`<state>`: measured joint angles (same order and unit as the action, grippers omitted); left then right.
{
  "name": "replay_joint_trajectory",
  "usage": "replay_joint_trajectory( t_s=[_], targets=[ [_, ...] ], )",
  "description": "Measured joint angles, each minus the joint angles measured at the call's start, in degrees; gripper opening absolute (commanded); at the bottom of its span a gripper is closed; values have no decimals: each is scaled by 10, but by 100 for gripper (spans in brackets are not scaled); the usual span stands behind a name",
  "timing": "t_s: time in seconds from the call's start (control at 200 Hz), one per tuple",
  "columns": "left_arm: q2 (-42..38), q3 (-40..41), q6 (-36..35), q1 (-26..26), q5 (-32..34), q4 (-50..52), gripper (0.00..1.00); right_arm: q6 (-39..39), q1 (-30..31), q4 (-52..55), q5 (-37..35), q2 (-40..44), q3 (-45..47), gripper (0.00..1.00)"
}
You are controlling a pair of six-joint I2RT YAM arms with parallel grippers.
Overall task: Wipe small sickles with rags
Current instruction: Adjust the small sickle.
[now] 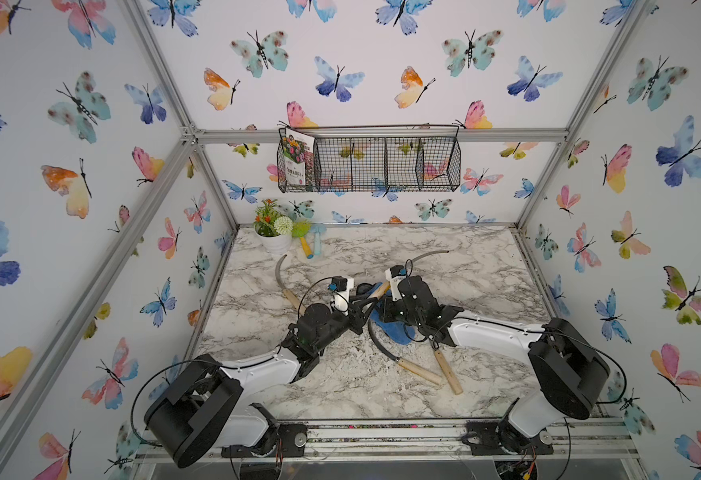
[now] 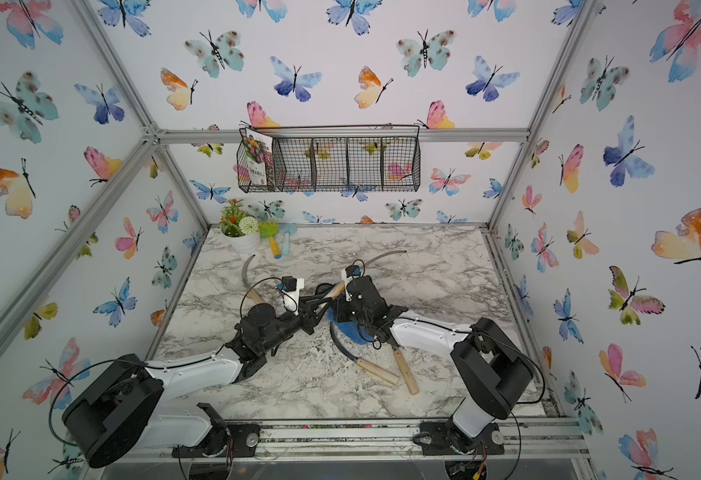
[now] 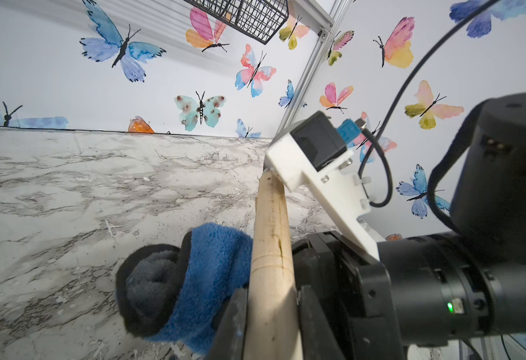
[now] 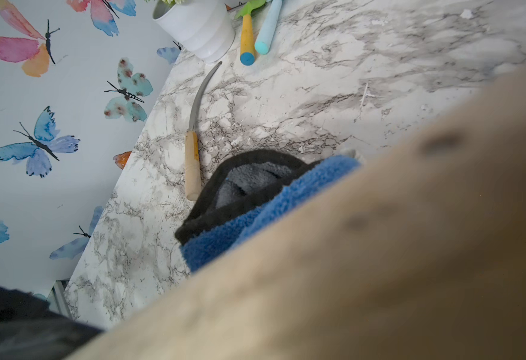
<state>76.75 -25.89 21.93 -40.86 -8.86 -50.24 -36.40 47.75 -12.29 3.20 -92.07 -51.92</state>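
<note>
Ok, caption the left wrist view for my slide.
Left gripper clamps a sickle by its wooden handle, bunched blue rag beside it, marble table below.

Both arms reach inward, wrists nearly meeting at centre. L arm (image 1: 257,370) low and stretched, L gripper (image 3: 271,324) clamped on a sickle handle (image 3: 269,243). R arm (image 1: 490,332) bent, wrist pitched down; R gripper (image 1: 387,311) closed, tips hidden.

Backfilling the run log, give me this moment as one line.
left gripper: shut on held sickle handle | right gripper: shut, grip hidden, above blue rag | other sickles: three, lying loose
</note>
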Motion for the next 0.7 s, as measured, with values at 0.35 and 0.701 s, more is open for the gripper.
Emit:
replay_joint_trajectory(
  t_s=[0.35, 0.701],
  targets=[
    [38, -23, 1, 0, -18, -5, 0, 15, 4, -6, -42, 36, 29, 2],
    [33, -23, 6, -4, -44, -30, 0, 26, 3, 3, -69, 85, 44, 3]
  ],
)
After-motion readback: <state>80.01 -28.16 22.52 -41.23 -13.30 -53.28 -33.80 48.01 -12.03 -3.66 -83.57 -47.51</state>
